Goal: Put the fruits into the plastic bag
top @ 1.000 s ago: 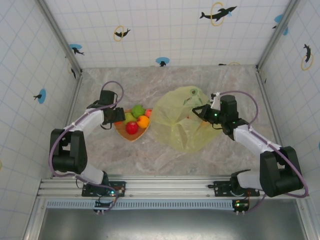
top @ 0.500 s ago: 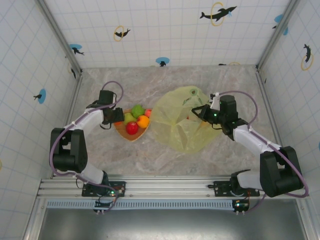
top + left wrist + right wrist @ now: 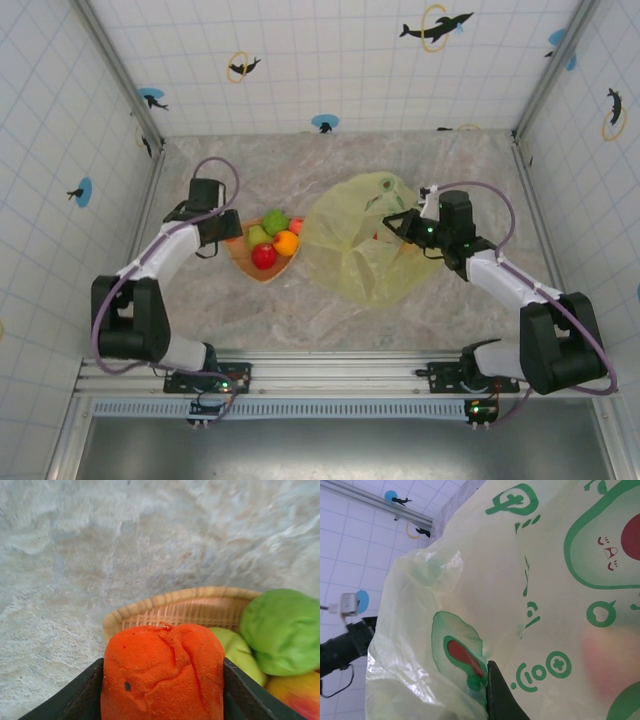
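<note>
The left tool (image 3: 228, 232) grasps a bumpy orange-red toy fruit (image 3: 162, 672) at the rim of the woven fan-shaped plate (image 3: 165, 607). The right tool (image 3: 392, 225) is clenched on the edge of the avocado-printed yellow-green plastic bag (image 3: 360, 255), with open marble bench (image 3: 300, 310) around.

Left arm (image 3: 165, 250) bent at the elbow, left hand (image 3: 228, 232) clamped on an orange fruit (image 3: 162, 675), right arm (image 3: 510, 280) angled inward, right hand (image 3: 395, 225) pinched tight on the plastic bag (image 3: 485, 570)

The orange toy fruit (image 3: 162, 672) has rough, dimpled, dull skin; the green toy fruit (image 3: 282, 630) looks smoother. The tan woven plate (image 3: 200, 607) is ridged wicker; the thin yellow-green plastic bag (image 3: 485, 580) is crinkly, shiny, see-through.
</note>
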Motion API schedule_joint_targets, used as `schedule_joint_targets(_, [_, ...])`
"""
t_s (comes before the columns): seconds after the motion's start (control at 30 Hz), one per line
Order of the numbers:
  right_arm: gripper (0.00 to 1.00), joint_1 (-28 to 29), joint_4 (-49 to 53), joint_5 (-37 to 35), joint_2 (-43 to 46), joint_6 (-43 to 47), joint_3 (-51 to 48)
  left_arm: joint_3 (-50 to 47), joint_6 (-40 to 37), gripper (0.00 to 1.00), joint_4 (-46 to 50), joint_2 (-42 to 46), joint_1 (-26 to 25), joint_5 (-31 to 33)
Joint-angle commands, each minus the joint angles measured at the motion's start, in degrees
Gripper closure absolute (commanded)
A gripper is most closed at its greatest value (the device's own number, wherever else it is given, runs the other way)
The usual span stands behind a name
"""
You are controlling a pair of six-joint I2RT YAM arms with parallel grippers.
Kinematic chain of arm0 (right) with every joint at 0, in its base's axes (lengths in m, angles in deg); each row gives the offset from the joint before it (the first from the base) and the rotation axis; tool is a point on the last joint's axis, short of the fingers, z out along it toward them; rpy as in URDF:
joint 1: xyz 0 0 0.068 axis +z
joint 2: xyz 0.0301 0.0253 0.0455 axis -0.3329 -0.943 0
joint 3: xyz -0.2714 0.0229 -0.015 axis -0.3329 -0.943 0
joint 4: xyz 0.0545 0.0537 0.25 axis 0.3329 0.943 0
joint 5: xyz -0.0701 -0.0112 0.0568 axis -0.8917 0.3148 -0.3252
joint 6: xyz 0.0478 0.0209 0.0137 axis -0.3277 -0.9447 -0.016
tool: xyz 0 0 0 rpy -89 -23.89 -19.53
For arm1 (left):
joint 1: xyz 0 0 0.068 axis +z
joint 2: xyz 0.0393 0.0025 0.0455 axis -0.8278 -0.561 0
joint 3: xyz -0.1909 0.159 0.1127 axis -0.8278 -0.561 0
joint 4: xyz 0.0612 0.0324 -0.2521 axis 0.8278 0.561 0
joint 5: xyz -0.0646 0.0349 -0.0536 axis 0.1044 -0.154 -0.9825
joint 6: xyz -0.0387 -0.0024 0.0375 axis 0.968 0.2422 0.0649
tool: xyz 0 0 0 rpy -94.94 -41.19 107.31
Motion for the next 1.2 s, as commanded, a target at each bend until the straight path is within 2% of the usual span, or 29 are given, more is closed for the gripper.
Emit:
schedule_joint_targets(0.0, [1.00,0.2,-2.4,0.3,-0.1,-0.6,0.4,-1.9,4.1,0.46,-1.5,5.5,-0.8,-6.1])
schedule_joint_targets(0.07, [1.00,0.2,-2.6,0.5,-0.2,-0.9,0.6,-3.0,5.3,0.46,-1.7,7.9,-4.1,-8.3])
schedule_joint_targets(0.27, [1.00,0.1,-1.4,0.4,-0.4,-0.5,1.9,-6.5,9.3,0.46,-6.2,11.0,-22.0,-10.2])
schedule_joint_targets(0.4, [1.00,0.2,-0.9,0.4,-0.4,-0.6,2.6,-7.5,10.8,0.46,-10.2,7.8,-31.6,-9.1])
schedule_joint_targets(0.5, [1.00,0.2,-1.0,0.7,-0.4,-1.1,3.1,-7.1,10.7,0.46,-12.7,2.9,-36.0,-8.3])
schedule_joint_targets(0.7, [1.00,1.3,-2.0,1.4,-0.5,-2.8,3.4,-2.1,9.9,0.46,-16.6,-8.9,-40.1,-7.9])
schedule_joint_targets(0.97, [1.00,2.3,-6.7,3.6,-0.4,-8.2,2.4,3.5,11.3,0.45,-26.8,-20.5,-40.9,-12.3])
schedule_joint_targets(1.07, [1.00,2.4,-8.5,3.6,0.0,-9.9,1.2,3.5,13.2,0.44,-31.6,-23.1,-40.9,-11.4])
schedule_joint_targets(1.17, [1.00,2.4,-9.2,3.5,0.1,-10.6,0.4,5.7,15.8,0.43,-35.5,-25.0,-40.9,-7.7])
